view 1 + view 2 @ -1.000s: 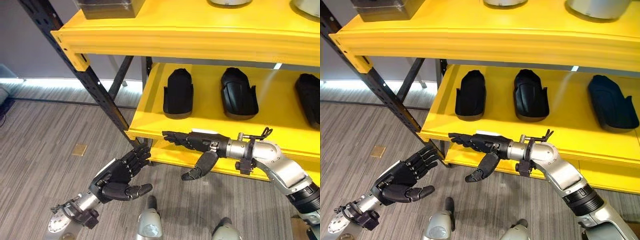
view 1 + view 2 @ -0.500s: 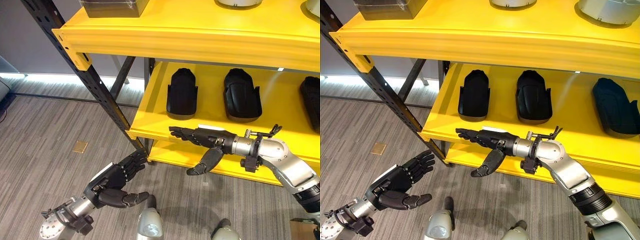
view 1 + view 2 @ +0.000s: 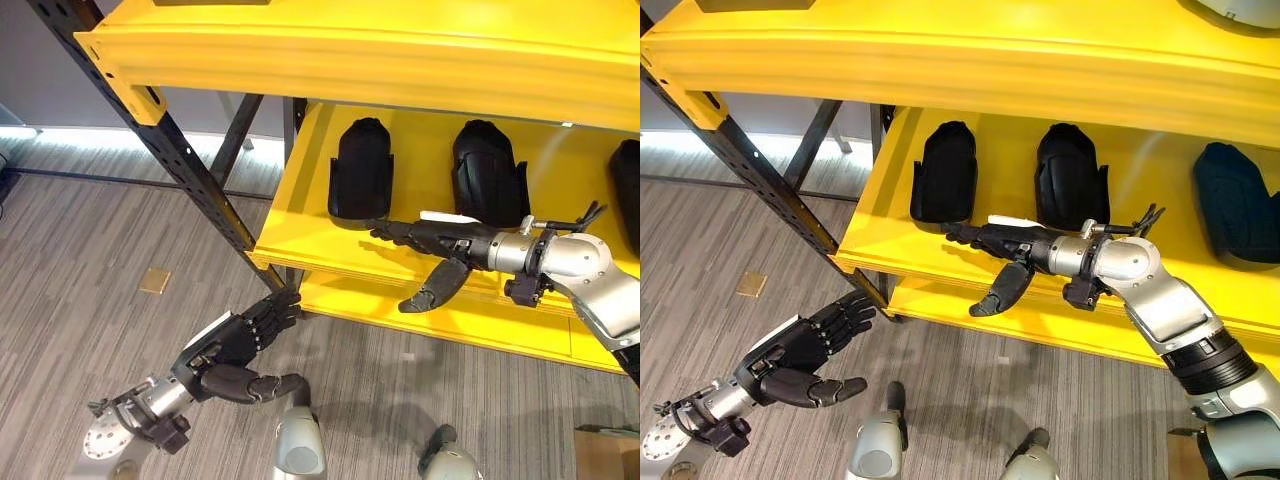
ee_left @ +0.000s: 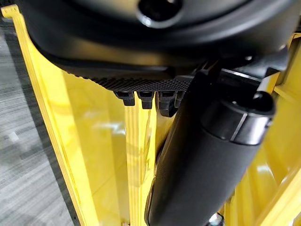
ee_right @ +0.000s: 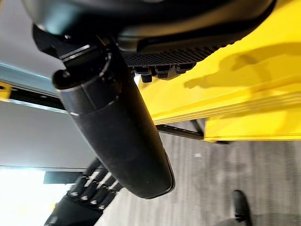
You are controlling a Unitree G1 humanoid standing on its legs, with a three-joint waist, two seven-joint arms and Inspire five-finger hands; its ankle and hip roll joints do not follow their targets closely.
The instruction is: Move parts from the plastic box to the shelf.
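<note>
Right robot hand [image 3: 440, 240] has advanced over glossy yellow shelf [image 3: 300, 225].

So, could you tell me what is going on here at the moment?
The robot stands at a yellow shelf where black parts sit in a row. Its right hand reaches open over the shelf's front edge, holding nothing. The left hand hangs open at about the same height, above the floor, also holding nothing.

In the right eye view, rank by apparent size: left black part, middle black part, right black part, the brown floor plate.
1. Middle black part and left black part look alike, so I won't rank them.
2. Right black part is cut by the frame edge, so unsure.
3. Brown floor plate is clearly smallest.
</note>
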